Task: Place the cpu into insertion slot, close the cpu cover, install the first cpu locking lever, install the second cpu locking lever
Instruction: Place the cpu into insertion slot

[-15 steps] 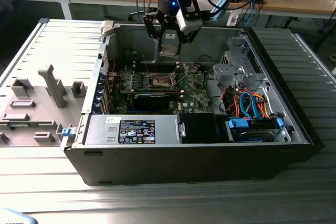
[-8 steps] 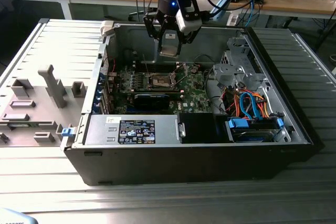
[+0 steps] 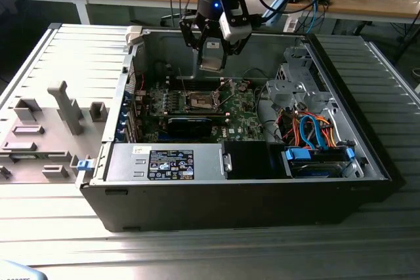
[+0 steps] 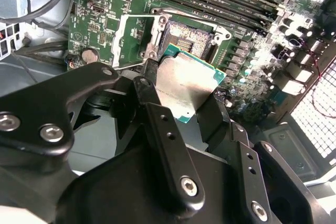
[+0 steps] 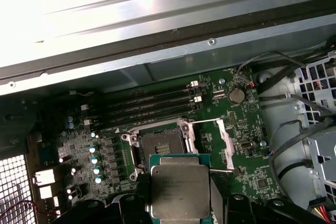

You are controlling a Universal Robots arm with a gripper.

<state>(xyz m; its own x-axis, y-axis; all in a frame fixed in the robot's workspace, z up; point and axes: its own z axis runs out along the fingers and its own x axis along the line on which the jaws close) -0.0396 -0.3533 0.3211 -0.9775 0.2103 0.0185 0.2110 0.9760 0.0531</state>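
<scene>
- The ribbed metal table [image 3: 65,240] carries everything. It gives the work a flat, steady base.
- The computer case [image 3: 230,204] lies on its side across the middle of the table, reaching toward the far edge. Its open side faces up, so we judge it is laid this way to let the arm come down from above.
- The motherboard [image 5: 252,156] sits flat on the case floor, close to the case's far wall.
- The claw [image 3: 213,63] hangs inside the case above the board. It is clamped on the cpu, with a finger on each of two opposite edges. We take this grip as a way to keep the chip's underside free for seating.
- The cpu cover [image 5: 227,142] is swung up on its hinge and stands just beside the insertion slot. It is out of the chip's path, and that leaves the slot bare.
- The insertion slot [image 5: 160,148] is empty, and its dark contact field shows in both wrist views.
- The cpu [image 5: 180,187] rides in the claw with its dull metal top facing the wrist cameras. It is held above the board and apart from it, near the slot but not yet in it. Nothing is seated or locked so far.
</scene>
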